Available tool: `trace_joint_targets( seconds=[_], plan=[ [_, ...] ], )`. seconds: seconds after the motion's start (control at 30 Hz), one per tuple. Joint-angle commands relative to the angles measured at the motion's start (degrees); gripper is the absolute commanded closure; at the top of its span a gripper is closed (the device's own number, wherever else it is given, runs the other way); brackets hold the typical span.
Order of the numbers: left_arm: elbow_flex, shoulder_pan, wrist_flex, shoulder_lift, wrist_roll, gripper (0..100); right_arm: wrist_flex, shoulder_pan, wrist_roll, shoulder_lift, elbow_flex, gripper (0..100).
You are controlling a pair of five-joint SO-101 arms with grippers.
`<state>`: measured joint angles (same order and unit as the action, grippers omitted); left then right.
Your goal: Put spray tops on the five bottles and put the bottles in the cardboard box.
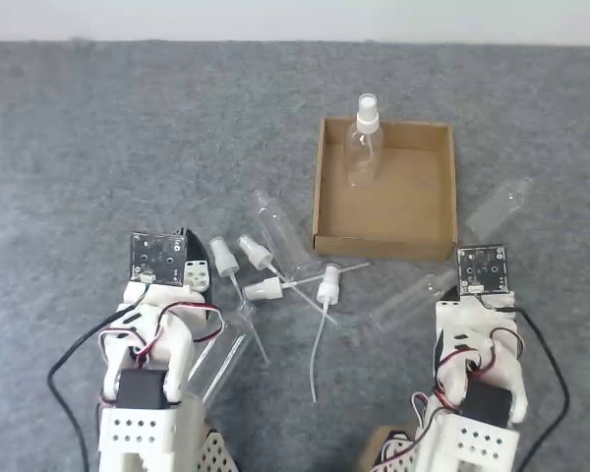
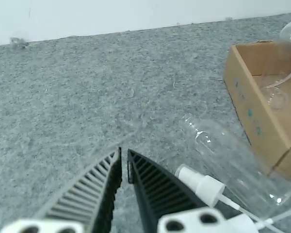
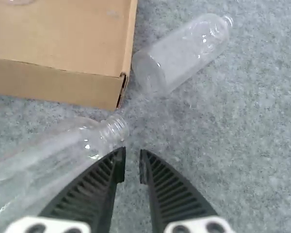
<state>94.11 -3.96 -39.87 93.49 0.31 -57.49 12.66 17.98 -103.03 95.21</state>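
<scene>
Spray tops (image 1: 264,288) are lying loose by uncapped bottles (image 1: 280,231), so I am hovering my left end effector (image 2: 124,160) and right end effector (image 3: 132,158), both clenched empty, nearby.

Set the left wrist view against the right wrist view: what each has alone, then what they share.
Left wrist view, not right: a spray top, a clear bottle beside it, the wall. Right wrist view, not left: an open-necked bottle close by, a second bottle off the box's corner. Both: the cardboard box, the grey mat, and each arm's own empty gripper: left gripper, right gripper.
</scene>
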Motion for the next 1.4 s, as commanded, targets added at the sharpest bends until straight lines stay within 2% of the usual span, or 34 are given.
trace_joint_targets(
  seconds=[0.0, 1.37],
  plan=[
    [-0.31, -0.26, 1.58, 1.05, 0.26, 99, 0.31, 0.13, 0.7, -0.4, 1.14, 98.7],
    [-0.57, -2.64, 1.49, 1.05, 0.26, 99, 0.31, 0.04, 0.62, -0.4, 1.14, 98.7]
  ],
)
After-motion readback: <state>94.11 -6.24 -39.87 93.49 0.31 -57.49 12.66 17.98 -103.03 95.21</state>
